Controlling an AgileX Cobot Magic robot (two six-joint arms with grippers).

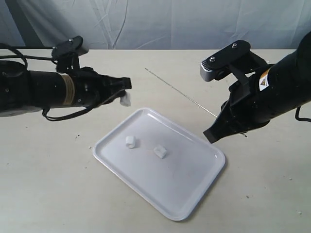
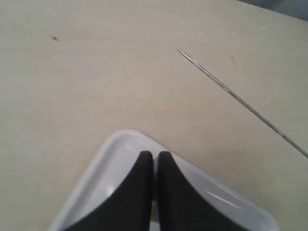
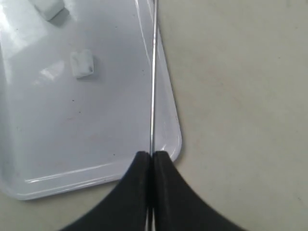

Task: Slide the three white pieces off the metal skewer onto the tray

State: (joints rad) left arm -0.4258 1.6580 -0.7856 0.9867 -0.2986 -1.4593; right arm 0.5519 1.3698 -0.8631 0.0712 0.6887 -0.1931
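Exterior view: set high on the near side, facing down and across the worktop (image 1: pixel 48 194) to a grey curtain (image 1: pixel 170 24) at the far end; the whole tray (image 1: pixel 184 184) is in frame.

Left wrist view: close behind the left tool (image 2: pixel 155 155), facing over one tray corner.

Right wrist view: close behind the right tool (image 3: pixel 150 155), facing along the metal skewer (image 3: pixel 153 72).

All three views share the tray and the metal skewer.

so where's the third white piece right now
Exterior view, left side: the third white piece sits at the tips of the left gripper, apparently pinched there, just beyond the far corner of the tray.
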